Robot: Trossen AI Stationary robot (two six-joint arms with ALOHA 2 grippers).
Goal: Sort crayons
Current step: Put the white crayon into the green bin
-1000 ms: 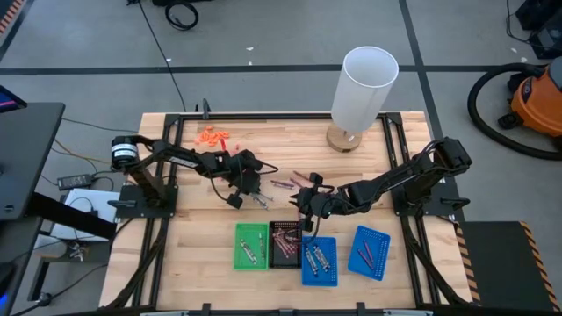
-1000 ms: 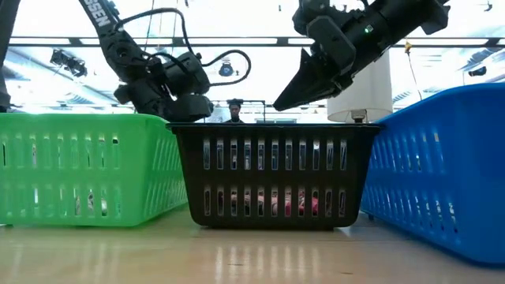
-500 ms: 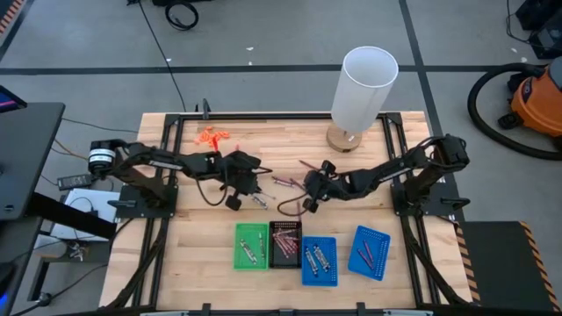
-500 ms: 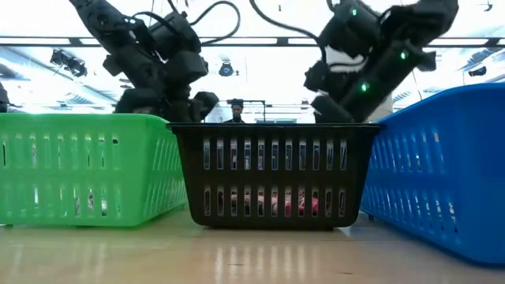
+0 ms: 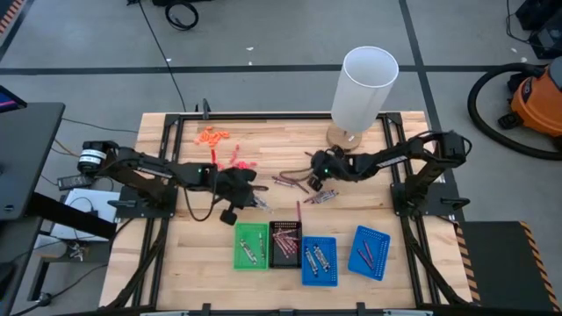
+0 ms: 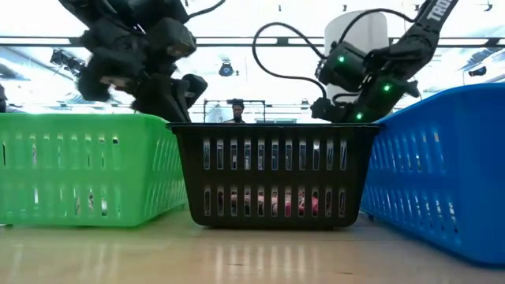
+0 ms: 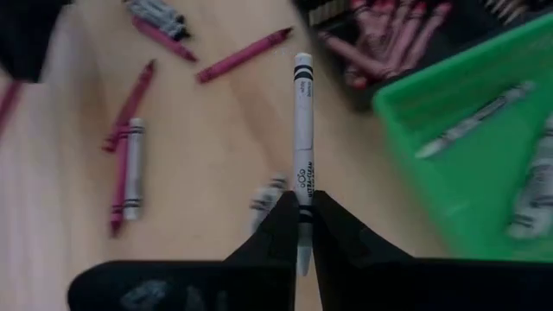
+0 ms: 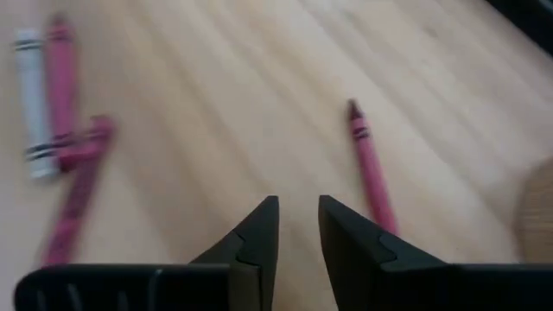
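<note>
My left gripper (image 5: 253, 198) is shut on a grey-silver crayon (image 7: 302, 130), just on the far side of the green tray (image 5: 251, 247). My right gripper (image 5: 313, 173) is open and empty, low over the table's middle. A pinkish-red crayon (image 8: 371, 168) lies flat on the wood just ahead of it. More maroon, pinkish-red and grey crayons lie flat between the arms (image 5: 285, 182), and others to one side in the right wrist view (image 8: 52, 104). One maroon crayon (image 5: 299, 211) lies by the black tray (image 5: 284, 244). My left gripper pinches the grey-silver crayon between its two fingertips near its pointed tip (image 7: 302, 192). The crayon runs forward along the fingers, its blunt end pointing away from them. It is lifted clear of the table.
Two blue trays (image 5: 319, 261) (image 5: 369, 252) with crayons stand to the right of the black one. A white cylinder (image 5: 364, 88) stands at the far edge. Bright orange bits (image 5: 211, 136) and coral-pink bits (image 5: 239, 162) lie at the far left.
My right gripper has drawn back from over the black and blue trays toward the table's far edge, down to the loose crayons. My left gripper has gone a little toward the near edge and the green tray.
</note>
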